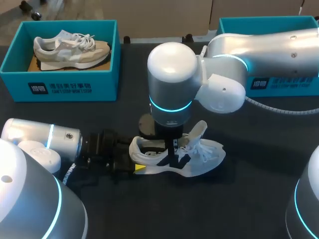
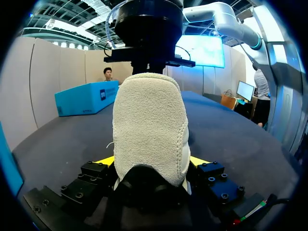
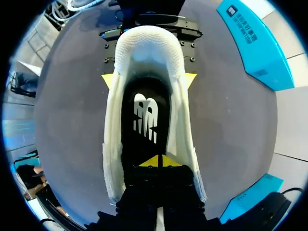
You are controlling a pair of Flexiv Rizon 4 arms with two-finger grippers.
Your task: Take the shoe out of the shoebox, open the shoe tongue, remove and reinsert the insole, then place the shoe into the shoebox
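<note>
Along the dark table's [image 1: 249,199] far-left edge a teal cardboard shoebox [image 1: 60,82] held a beige sneaker [image 1: 70,50], mid-table the left gripper [image 1: 135,159] clamped the heel of a white mesh shoe [image 1: 202,157], the right gripper's [image 3: 159,161] tips pressed together on its black insole [image 3: 144,115], a second teal box [image 1: 281,84] well apart at right.

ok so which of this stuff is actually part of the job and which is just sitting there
In the job: white shoe, its black insole, left gripper at the heel, right gripper inside the shoe, probably the right teal shoebox.
Lying about: left teal shoebox, beige shoe in it.
</note>
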